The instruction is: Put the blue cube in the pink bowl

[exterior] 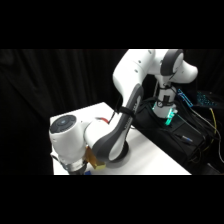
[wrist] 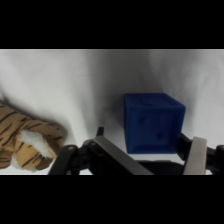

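In the wrist view the blue cube (wrist: 153,121) sits on the white table, filling the space between my two fingers. My gripper (wrist: 150,152) is open, one finger (wrist: 116,156) to the cube's left and the other to its right, a small gap on each side. In the side view the gripper (exterior: 77,167) is low over the table's near left corner, with a speck of blue (exterior: 88,171) beside it. The pink bowl (exterior: 103,120) shows only as a red sliver behind the arm.
A striped tiger plush (wrist: 25,142) lies just left of the gripper, and shows as a tan patch (exterior: 95,161) in the side view. A dark round shape (exterior: 122,159), possibly a black bowl, lies under the arm's elbow. A black bag with cables (exterior: 175,132) stands beyond the table's right edge.
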{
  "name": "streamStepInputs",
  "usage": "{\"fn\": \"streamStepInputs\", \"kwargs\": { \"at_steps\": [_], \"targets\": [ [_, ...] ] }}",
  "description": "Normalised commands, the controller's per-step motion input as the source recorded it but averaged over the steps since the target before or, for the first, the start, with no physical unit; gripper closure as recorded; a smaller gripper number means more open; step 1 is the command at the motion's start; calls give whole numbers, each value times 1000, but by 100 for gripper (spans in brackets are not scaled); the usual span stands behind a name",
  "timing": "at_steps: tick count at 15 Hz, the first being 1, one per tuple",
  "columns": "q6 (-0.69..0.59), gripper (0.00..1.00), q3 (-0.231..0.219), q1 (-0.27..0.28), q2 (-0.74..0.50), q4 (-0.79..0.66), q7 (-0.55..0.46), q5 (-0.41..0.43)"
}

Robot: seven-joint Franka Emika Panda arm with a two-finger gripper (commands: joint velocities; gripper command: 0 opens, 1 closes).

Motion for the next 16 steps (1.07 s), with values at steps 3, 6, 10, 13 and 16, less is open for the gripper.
{"fn": "streamStepInputs", "kwargs": {
  "at_steps": [3,6,10,13,16],
  "targets": [
    [69,0,-84,86,-5,9,145,-15],
    [41,39,-79,100,-86,-51,160,-6],
    [-39,66,-75,110,-178,-138,169,3],
    [-132,67,-76,122,-263,-225,154,-11],
    [-246,67,-64,105,-417,-326,97,-36]
  ]
}}
